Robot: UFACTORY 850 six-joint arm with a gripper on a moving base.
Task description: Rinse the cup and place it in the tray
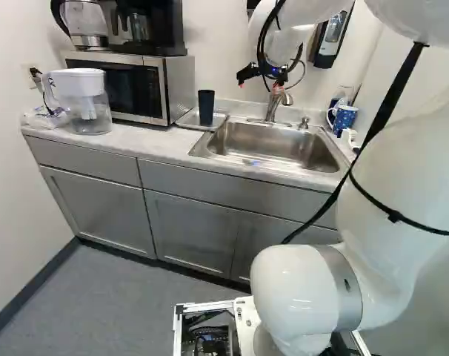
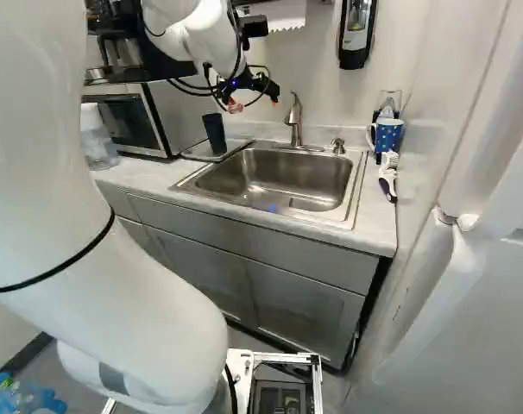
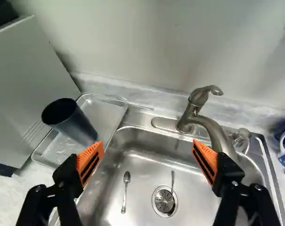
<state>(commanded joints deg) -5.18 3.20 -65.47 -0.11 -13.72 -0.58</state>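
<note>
The gripper [image 1: 259, 84] is being held high above the sink [image 3: 149, 138], w/ its 2 fingers being spread wide & nothing being gripped btwn the orange pads [image 3: 90, 161]. The dark cup [image 3: 72, 121] is being held up by the tray [image 3: 101, 112], off the gripper's [image 3: 147, 142] left & beyond that finger; it is being seen upright, mouth up, next to the microwave [image 3: 27, 80]. The faucet [image 3: 206, 123] is being seen ahead of the gripper, toward its R side, w/ the soap pump [image 3: 241, 136] being placed just past it. Below & btwn the fingers, a spoon [image 3: 125, 190] is being shown on the sink floor, apart from the drain [image 3: 164, 201], across which a thin metal handle [image 3: 172, 178] is being laid. Farther off to the gripper's R, a blue mug [image 2: 387, 134] is being held up by the counter [image 2: 378, 226], w/ a white brush [image 2: 389, 162] being seen near it. Well off to the L, a water jug [image 1: 90, 98] is being borne by the same counter.
</note>
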